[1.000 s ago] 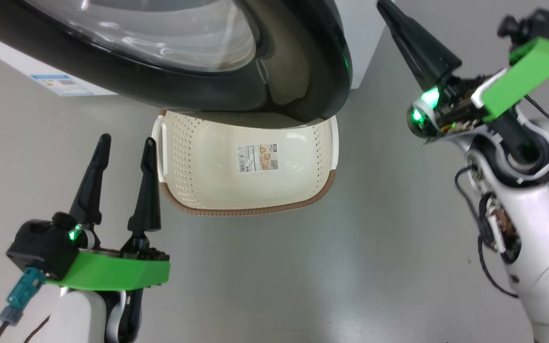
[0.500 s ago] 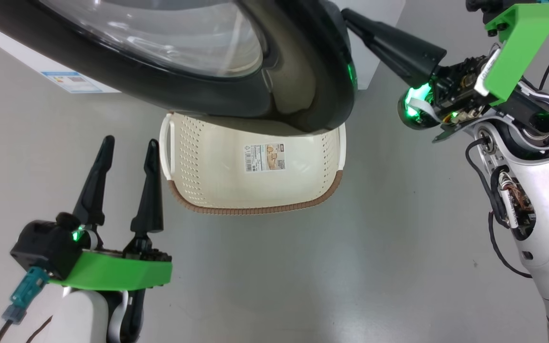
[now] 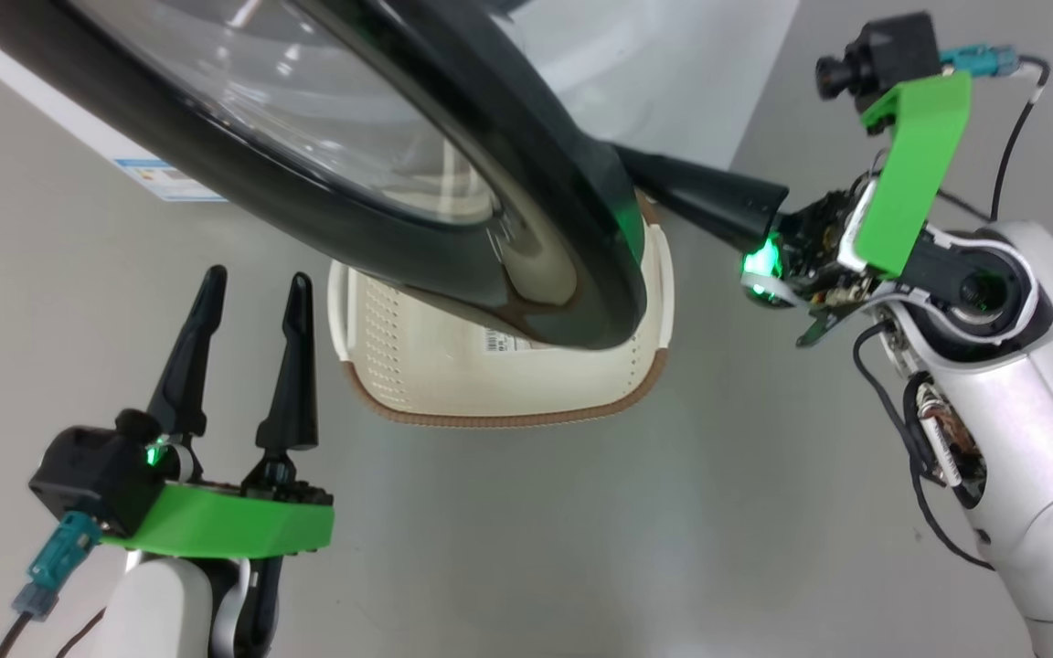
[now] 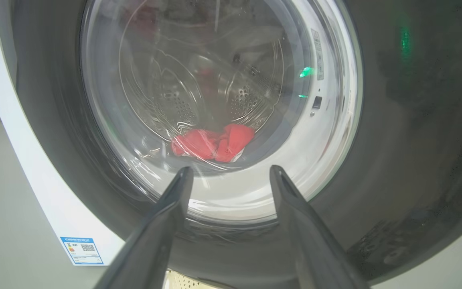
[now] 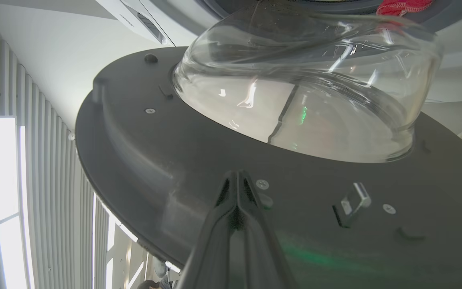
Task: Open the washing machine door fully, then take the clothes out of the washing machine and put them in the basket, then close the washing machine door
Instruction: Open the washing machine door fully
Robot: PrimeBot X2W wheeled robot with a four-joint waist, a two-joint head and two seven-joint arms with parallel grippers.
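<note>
The washing machine door, black-rimmed with a bulging glass window, stands partly open above the basket. My right gripper is shut, and its tips rest against the door's grey inner face just below the glass bowl, next to the metal latch. My left gripper is open and holds nothing, to the left of the basket. In the left wrist view that gripper faces the door's front, and the red clothes show through the glass inside the steel drum of the washing machine.
A blue label marks the machine's lower front corner. The cream basket sits on grey floor, its far half under the door rim. Open floor lies in front of the basket between my arms. A slatted wall shows in the right wrist view.
The door has swung further open, its rim now lower over the basket. My right gripper moved left behind the rim. The left arm held still.
</note>
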